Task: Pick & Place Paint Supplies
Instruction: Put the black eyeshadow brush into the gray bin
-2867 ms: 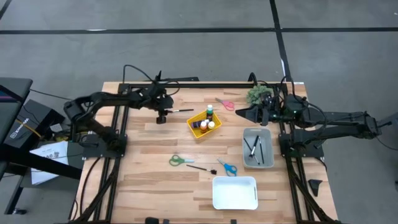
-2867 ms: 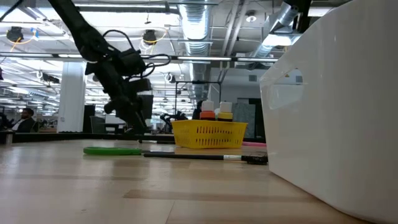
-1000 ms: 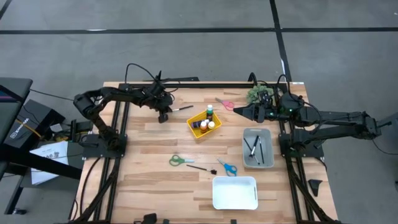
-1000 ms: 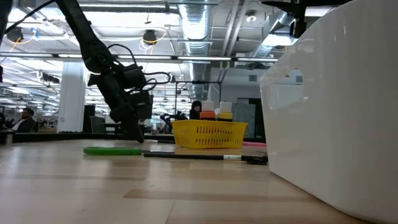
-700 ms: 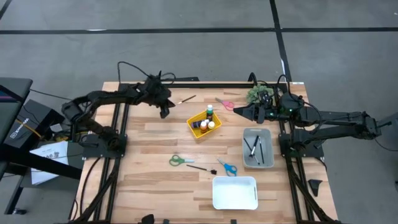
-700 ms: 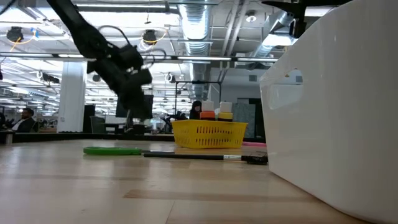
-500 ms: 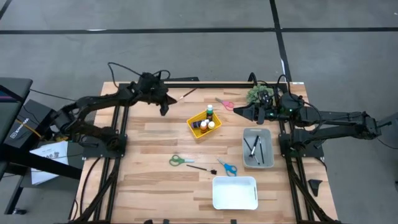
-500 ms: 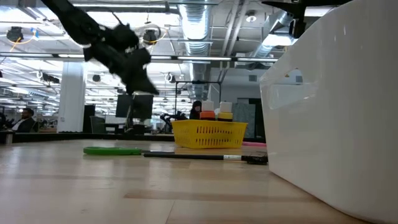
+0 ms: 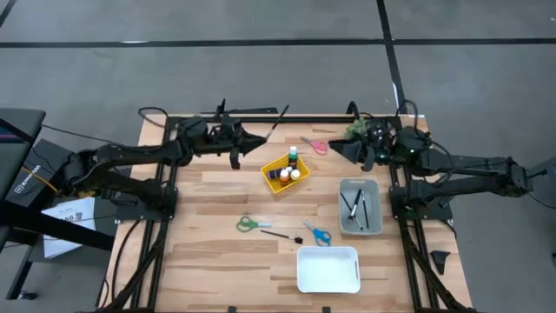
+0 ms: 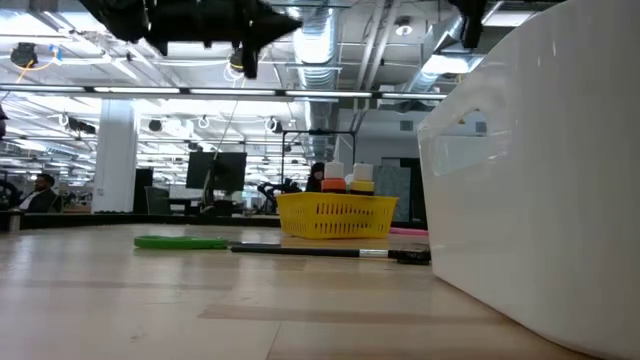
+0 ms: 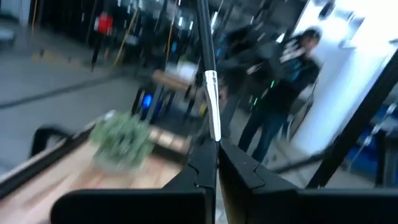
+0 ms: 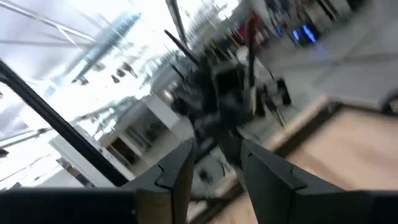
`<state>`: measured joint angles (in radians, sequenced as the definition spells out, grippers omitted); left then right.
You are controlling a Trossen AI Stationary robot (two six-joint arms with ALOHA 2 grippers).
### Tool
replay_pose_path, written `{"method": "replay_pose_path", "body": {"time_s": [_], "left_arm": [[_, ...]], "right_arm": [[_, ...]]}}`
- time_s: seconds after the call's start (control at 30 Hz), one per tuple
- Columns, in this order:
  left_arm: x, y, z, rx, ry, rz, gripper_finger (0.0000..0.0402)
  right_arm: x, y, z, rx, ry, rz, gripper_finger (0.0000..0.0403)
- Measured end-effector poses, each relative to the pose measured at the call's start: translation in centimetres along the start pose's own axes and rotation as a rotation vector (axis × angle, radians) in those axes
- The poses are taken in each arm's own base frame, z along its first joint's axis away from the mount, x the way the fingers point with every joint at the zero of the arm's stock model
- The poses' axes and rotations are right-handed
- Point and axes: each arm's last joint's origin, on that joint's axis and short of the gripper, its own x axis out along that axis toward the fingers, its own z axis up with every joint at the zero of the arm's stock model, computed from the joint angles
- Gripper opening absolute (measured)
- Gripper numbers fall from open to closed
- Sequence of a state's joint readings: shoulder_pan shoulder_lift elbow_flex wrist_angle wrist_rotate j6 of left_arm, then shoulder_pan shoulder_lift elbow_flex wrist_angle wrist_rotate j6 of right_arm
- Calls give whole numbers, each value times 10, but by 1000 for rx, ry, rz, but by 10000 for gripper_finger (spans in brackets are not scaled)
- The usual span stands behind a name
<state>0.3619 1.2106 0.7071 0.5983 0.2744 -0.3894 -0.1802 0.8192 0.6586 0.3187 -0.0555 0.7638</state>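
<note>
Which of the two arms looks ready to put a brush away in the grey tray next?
Probably the right, after the left hands it the brush. The left hand is shut on a brush, lifted above the table. The right hand holds nothing, though it hangs nearer the grey tray.

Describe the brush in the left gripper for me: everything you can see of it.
The brush is thin, with a dark handle, a silvery metal ferrule and a pale section just past it. The left gripper is shut on its lower end, so it sticks out forward from between the fingers. In the high view it is held above the table's far edge, angled away from the yellow basket, touching nothing else.
</note>
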Motion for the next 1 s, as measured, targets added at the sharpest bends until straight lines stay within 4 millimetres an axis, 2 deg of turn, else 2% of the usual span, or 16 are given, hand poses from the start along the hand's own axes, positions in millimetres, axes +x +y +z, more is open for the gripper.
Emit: {"method": "replay_pose_path", "body": {"time_s": [0.2,0.37,0.5,0.73,0.87,1.0], "left_arm": [[8,-42,7,-14,-165,-39,0],[24,-68,23,29,-217,-76,0],[43,-75,28,26,-221,-95,0],[76,-82,24,-3,-187,-142,0],[81,-86,24,-8,-187,-153,0],[81,-86,24,-10,-188,-154,0]], "right_arm": [[2,7,16,-39,-142,134,171],[16,1,15,-58,-118,208,220],[35,-6,10,-52,-54,191,236],[73,4,26,-116,-7,271,237],[79,12,44,-155,-6,322,237],[80,14,54,-189,2,317,237]]}}
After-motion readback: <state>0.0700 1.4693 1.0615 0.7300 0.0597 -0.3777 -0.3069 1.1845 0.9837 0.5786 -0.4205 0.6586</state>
